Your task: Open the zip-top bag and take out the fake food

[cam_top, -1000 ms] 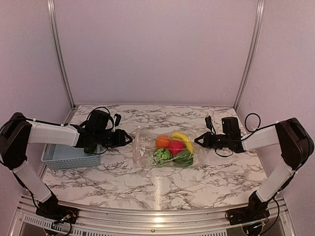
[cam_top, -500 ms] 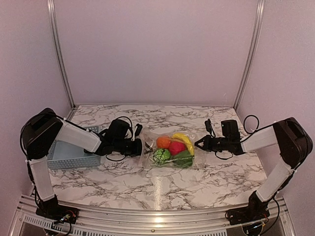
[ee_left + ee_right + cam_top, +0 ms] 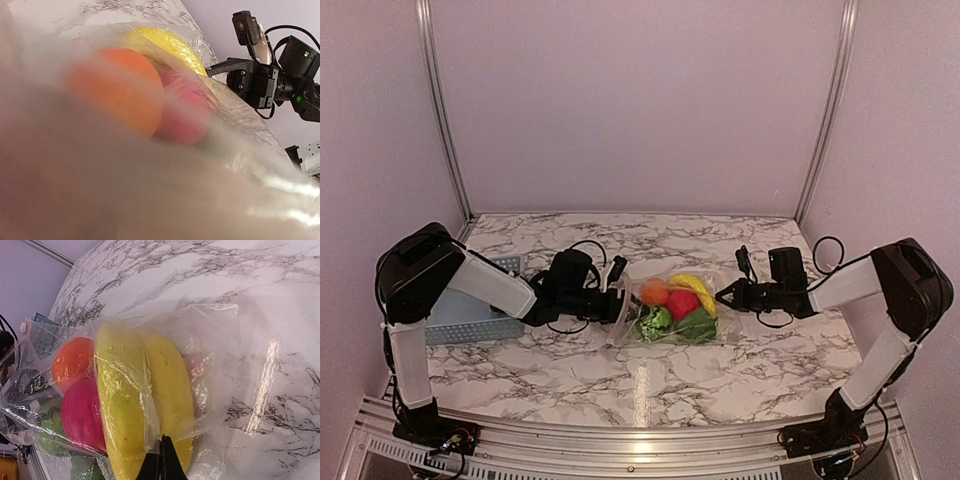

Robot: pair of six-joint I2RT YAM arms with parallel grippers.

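Note:
The clear zip-top bag (image 3: 628,318) lies mid-table with the yellow banana (image 3: 692,285), orange ball (image 3: 654,291), red fruit (image 3: 682,303) and two dark-green vegetables (image 3: 654,321) inside. My left gripper (image 3: 618,303) is pressed into the bag's crumpled left end. In the left wrist view blurred plastic (image 3: 150,190) hides its fingers, with the orange ball (image 3: 120,90) and red fruit (image 3: 182,120) just beyond. My right gripper (image 3: 722,295) is shut on the bag's right end. In the right wrist view its tips (image 3: 161,445) pinch a plastic fold over the banana (image 3: 145,400).
A light blue slatted basket (image 3: 470,315) stands at the left, behind my left arm. Cables loop above both wrists. The marble table (image 3: 640,385) ends at a metal rail in front; frame posts and purple walls close the back and sides.
My left gripper has moved right from beside the basket into the bag's left end. The bag has bunched up and shifted slightly right. The right gripper has held its place.

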